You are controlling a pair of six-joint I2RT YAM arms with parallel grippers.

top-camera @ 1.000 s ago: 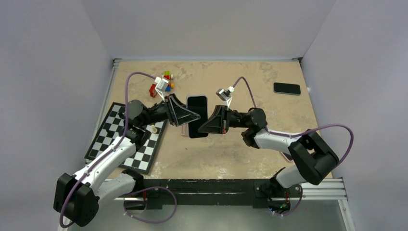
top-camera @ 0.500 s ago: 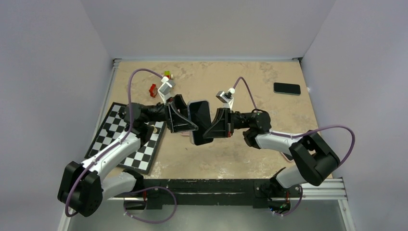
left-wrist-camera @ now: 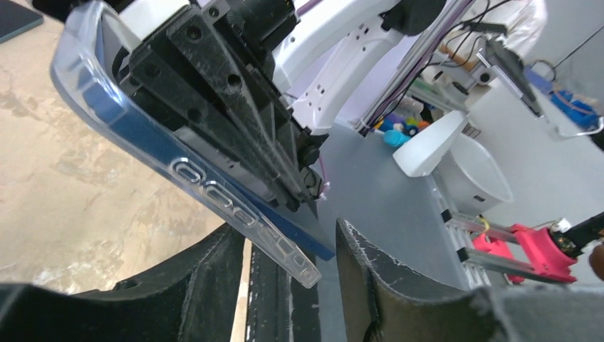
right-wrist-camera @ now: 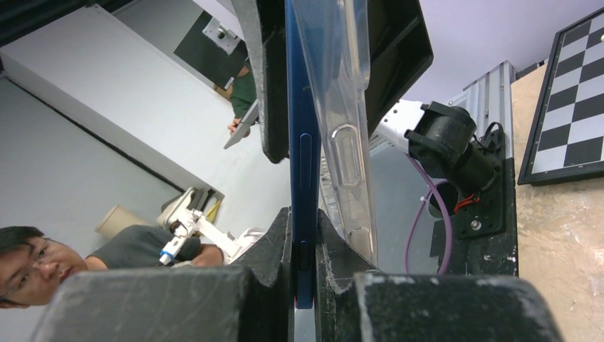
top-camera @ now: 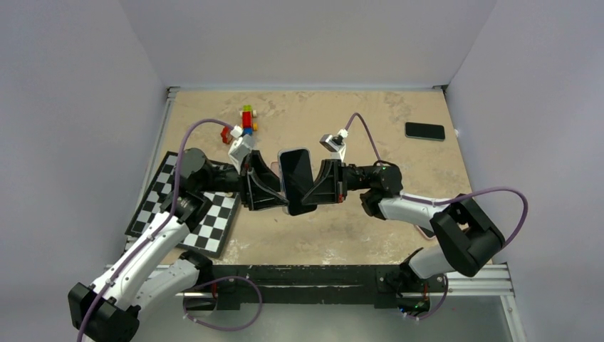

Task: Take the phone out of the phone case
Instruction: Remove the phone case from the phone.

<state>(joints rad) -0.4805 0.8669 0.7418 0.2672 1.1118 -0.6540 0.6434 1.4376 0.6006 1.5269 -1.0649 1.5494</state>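
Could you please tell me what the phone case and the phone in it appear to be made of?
The clear phone case looks like transparent plastic, perhaps soft silicone or TPU, with a glossy finish: the background shows through it and its button bumps are moulded in. The dark blue phone shows a smooth satin edge, likely metal or hard plastic, and a glossy black screen.

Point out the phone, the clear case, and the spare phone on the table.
phone [top-camera: 297, 178]: top view, dark face.
clear case [left-wrist-camera: 235, 212]: left wrist view, side rim.
spare phone [top-camera: 425, 131]: top view, middle.
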